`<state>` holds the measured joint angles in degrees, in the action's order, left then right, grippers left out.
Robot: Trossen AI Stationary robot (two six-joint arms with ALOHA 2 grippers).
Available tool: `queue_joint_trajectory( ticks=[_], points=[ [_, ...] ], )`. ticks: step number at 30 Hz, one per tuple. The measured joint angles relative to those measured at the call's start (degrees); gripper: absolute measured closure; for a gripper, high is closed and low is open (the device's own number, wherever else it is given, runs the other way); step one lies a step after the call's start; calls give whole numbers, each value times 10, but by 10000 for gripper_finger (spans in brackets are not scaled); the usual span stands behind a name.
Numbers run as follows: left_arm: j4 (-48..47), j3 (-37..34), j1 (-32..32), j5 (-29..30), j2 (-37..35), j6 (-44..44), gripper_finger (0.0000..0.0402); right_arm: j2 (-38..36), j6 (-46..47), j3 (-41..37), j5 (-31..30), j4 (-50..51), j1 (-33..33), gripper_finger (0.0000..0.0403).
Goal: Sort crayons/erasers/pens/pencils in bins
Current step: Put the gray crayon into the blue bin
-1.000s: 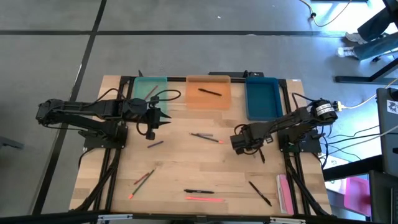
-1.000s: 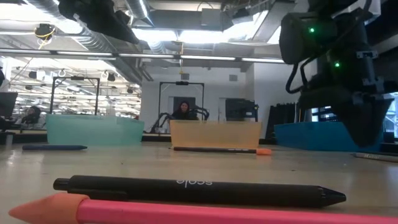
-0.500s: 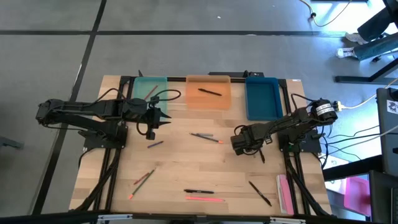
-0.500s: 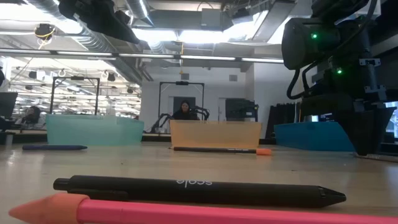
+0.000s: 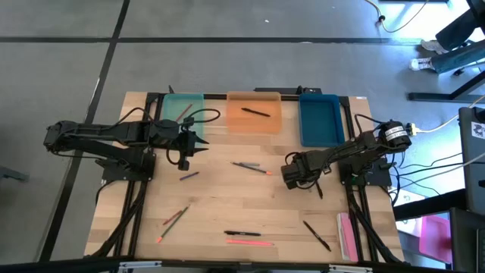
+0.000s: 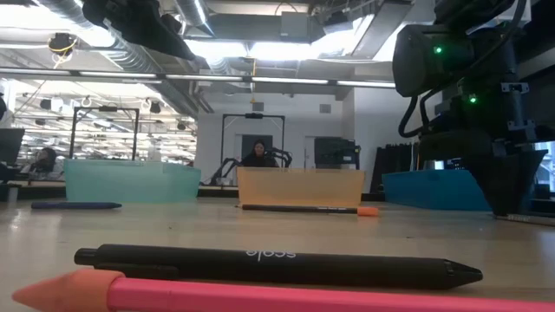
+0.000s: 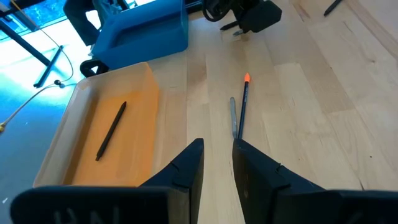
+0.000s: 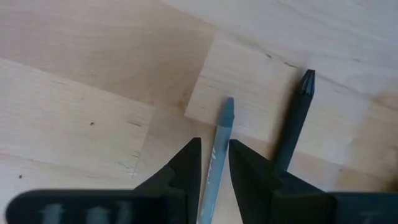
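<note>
My right gripper (image 5: 292, 176) points down at the table's right middle, part open around a grey-blue pen (image 8: 219, 146). A black pen (image 8: 292, 130) lies on the wood right beside it. My left gripper (image 5: 203, 144) hovers open, holding nothing, in front of the teal bin (image 5: 182, 110). The orange bin (image 5: 254, 114) holds one black pen (image 5: 255, 112). The blue bin (image 5: 320, 120) stands at the far right. A grey stick and an orange-tipped pencil (image 7: 242, 106) lie side by side at mid-table. My right gripper has the grey-blue pen between its two fingers (image 8: 186, 165), one finger on each long side, a little behind the pointed tip (image 8: 229, 106). The fingers come from above, pointing down, and lie across the pen. I cannot tell whether the pen is clear of the wood.
Near the front edge lie a black pen (image 5: 242, 233), a pink pencil (image 5: 248, 243), two pencils (image 5: 174, 218) at the left and a black pen (image 5: 317, 235) at the right. A purple pen (image 5: 189, 175) lies below my left gripper. A pink strip (image 5: 345, 231) lies at the right edge.
</note>
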<state>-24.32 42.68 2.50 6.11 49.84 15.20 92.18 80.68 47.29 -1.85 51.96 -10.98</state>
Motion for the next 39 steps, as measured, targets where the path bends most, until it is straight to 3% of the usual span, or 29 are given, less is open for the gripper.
queue_joint_trajectory(
  ticks=[22,32,39],
  points=[
    [-1,0,0,2,0,4,324,-4,-2,-43,2,-56,3,318],
    [-1,0,0,2,0,4,324,-3,-1,-44,-4,-60,3,361],
    [-5,0,0,2,0,4,324,-3,1,-44,-7,-60,3,363]
  ],
)
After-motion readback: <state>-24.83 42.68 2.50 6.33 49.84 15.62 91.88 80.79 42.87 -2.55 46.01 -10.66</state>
